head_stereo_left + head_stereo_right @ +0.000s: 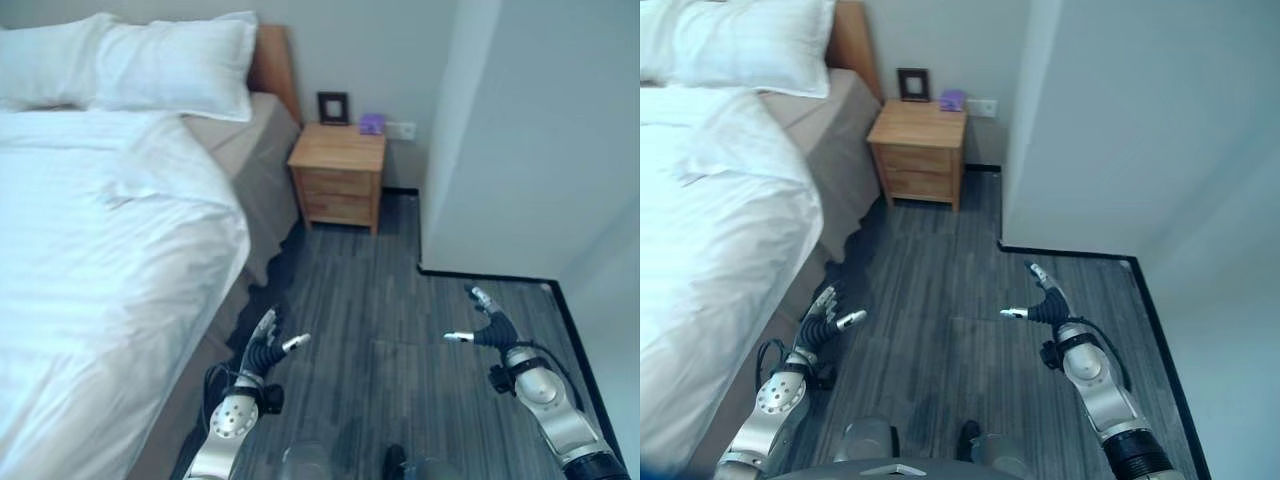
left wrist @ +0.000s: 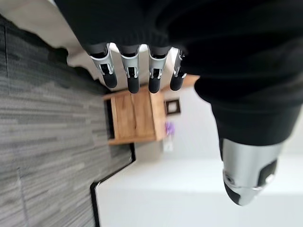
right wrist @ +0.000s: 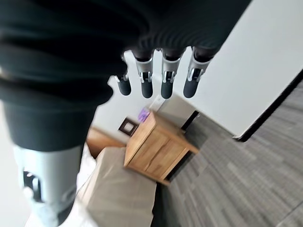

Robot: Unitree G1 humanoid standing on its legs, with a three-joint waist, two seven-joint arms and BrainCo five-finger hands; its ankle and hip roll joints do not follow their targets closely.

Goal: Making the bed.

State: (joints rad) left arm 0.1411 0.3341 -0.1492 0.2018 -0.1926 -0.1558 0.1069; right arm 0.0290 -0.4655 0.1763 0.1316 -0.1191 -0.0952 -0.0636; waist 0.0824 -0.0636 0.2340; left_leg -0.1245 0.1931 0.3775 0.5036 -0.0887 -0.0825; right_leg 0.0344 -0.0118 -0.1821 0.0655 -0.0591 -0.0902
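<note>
White duvet lies rumpled on bed, left of both hands. Left hand near bed edge, fingers relaxed, empty. Right hand well apart over floor, fingers spread, empty.

1. Bed — cut off by the left and lower picture edges; its foot end cannot be seen.
2. Small purple object on the nightstand — too small to identify.

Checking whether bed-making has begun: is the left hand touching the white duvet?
Apart. In the left eye view the left hand hangs open over the floor, with dark floor showing between it and the white duvet.
</note>
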